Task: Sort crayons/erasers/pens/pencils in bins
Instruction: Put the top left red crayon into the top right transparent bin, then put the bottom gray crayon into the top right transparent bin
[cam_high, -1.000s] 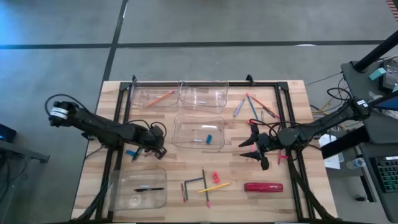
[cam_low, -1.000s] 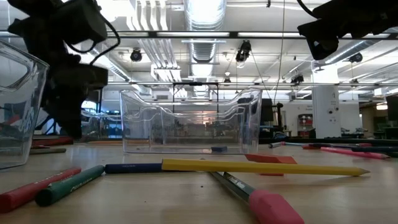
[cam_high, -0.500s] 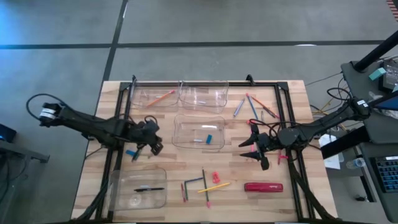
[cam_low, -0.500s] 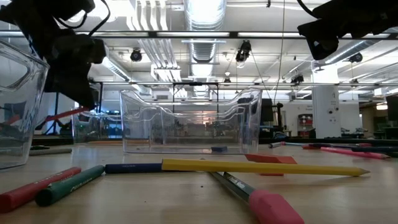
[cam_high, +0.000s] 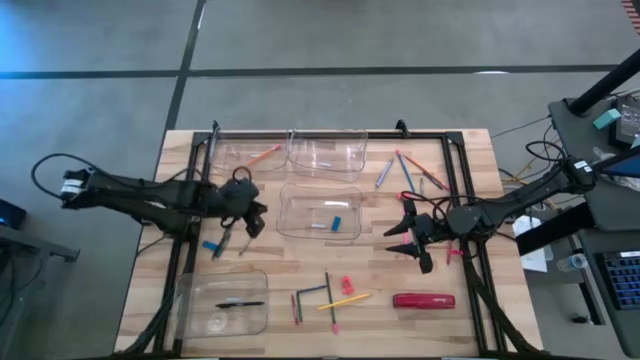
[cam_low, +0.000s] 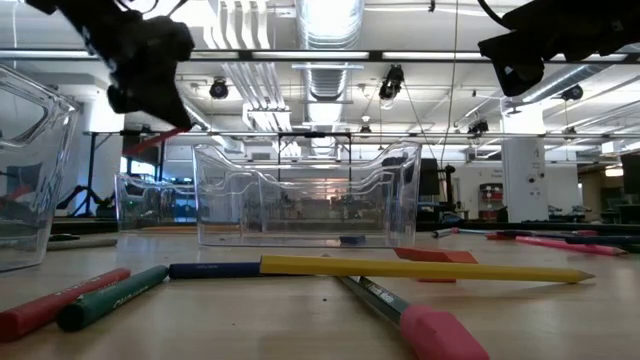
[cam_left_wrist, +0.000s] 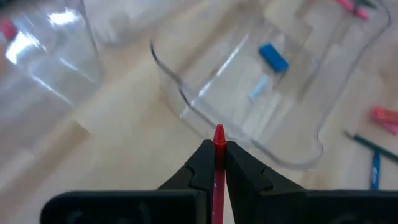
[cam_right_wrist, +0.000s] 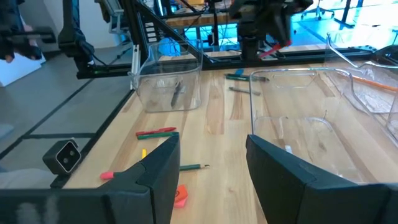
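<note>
Pencils: one red pencil (cam_left_wrist: 218, 163) is pinched between the jaws of the left gripper (cam_left_wrist: 217, 155), closed tight on it, the stick's long axis running along the fingers with its red tip poking just past them toward the middle bin (cam_left_wrist: 292, 118). In the high view the left gripper (cam_high: 243, 211) is raised over the table (cam_high: 470, 310), just left of that middle bin (cam_high: 320, 213) and near the far-left bin (cam_high: 246, 155).

Seen from the left wrist: the pencil's colour and its direction, plus a blue eraser-like block (cam_left_wrist: 273, 56) lying inside the middle bin.

Seen from the low view: the left gripper (cam_low: 150, 75) hangs well above the table, with a short red length (cam_low: 152, 141) slanting below it.

Seen from above: an orange pencil (cam_high: 260, 157) lies slanted in the far-left bin; the far-middle bin (cam_high: 326, 153) sits just beside it; the near-left bin (cam_high: 222, 301) holds a dark pen (cam_high: 240, 304). Loose sticks lie far right (cam_high: 405, 172) and near centre, among them a yellow pencil (cam_high: 345, 299) pointing left-right with a slight slant.

Right gripper (cam_high: 408, 240): right of the middle bin, jaws partly parted, holding nothing; in its wrist view the two fingers (cam_right_wrist: 158, 168) stand apart over bare table.
</note>
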